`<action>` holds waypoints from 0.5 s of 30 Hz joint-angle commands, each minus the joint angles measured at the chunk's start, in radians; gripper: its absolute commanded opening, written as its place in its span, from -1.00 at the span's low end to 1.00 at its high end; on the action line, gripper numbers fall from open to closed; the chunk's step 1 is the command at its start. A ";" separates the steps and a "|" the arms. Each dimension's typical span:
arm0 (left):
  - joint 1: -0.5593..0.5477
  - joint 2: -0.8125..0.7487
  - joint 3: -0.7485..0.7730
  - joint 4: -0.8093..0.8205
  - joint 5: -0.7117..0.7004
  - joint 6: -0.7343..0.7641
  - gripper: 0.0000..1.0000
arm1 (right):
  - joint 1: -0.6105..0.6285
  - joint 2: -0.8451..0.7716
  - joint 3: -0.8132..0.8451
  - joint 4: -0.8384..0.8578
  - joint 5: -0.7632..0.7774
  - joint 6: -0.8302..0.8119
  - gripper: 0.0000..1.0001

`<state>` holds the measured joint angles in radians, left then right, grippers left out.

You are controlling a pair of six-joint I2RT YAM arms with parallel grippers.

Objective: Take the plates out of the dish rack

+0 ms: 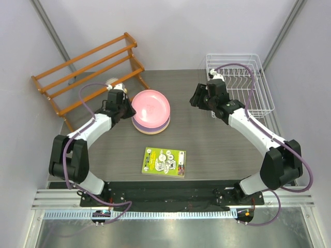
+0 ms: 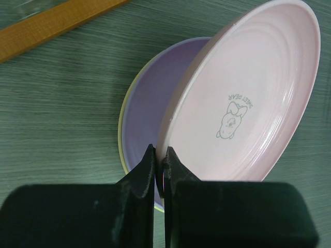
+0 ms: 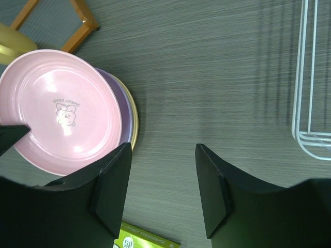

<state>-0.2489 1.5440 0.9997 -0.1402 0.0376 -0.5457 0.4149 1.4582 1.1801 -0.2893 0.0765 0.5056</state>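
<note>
A pink plate hangs tilted just over a lilac plate, which lies on an orange-yellow plate at the table's centre left. My left gripper is shut on the pink plate's near rim. The white wire dish rack stands at the back right with no plate showing in it. My right gripper hovers open between the rack and the stack, over bare table, with nothing between its fingers. The right wrist view also takes in the pink plate and the rack's corner.
An orange-brown wooden slatted rack stands at the back left, close behind the left arm. A green-and-yellow booklet lies flat near the front middle of the table. Walls close in on both sides.
</note>
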 commanded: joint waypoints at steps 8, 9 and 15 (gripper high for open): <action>0.005 0.042 0.008 0.013 0.062 -0.011 -0.89 | -0.007 0.017 0.007 0.010 0.009 -0.018 0.16; 0.005 0.041 0.008 0.007 0.062 -0.016 -0.83 | -0.008 0.019 0.006 0.010 0.011 -0.018 0.16; 0.005 0.010 -0.004 -0.012 0.039 -0.016 0.09 | -0.008 0.018 0.006 0.009 0.022 -0.019 0.16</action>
<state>-0.2462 1.5948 0.9993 -0.1524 0.0727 -0.5571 0.4103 1.4818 1.1797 -0.2962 0.0784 0.4992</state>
